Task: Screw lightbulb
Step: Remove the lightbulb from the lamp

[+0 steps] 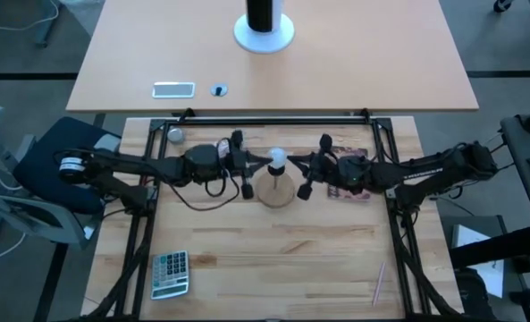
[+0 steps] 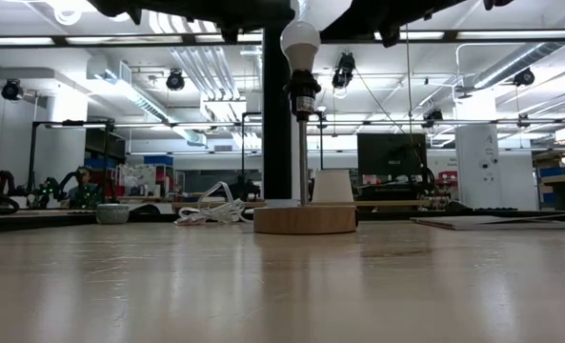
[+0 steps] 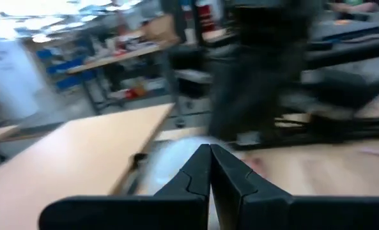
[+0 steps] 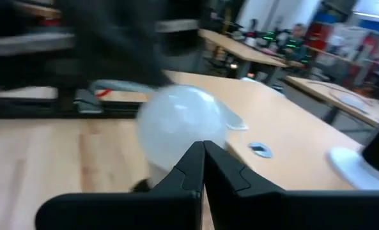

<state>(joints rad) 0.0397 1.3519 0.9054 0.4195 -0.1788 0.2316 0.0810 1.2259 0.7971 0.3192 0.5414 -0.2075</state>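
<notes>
The lightbulb (image 2: 299,40) is seen sitting in the socket on top of the stand (image 2: 305,219). The left gripper (image 1: 256,162) and the right gripper (image 1: 302,162) are each shut, holding nothing. Little seems left.

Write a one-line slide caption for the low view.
White lightbulb seated in the socket atop a slim pole on a round wooden base, dark robot arms overhead.

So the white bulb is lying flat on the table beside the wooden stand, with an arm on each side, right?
Not lying flat. The lightbulb sits upright in the socket atop the wooden stand's pole, well above the table, as the low view shows. An arm does flank it on each side.
</notes>
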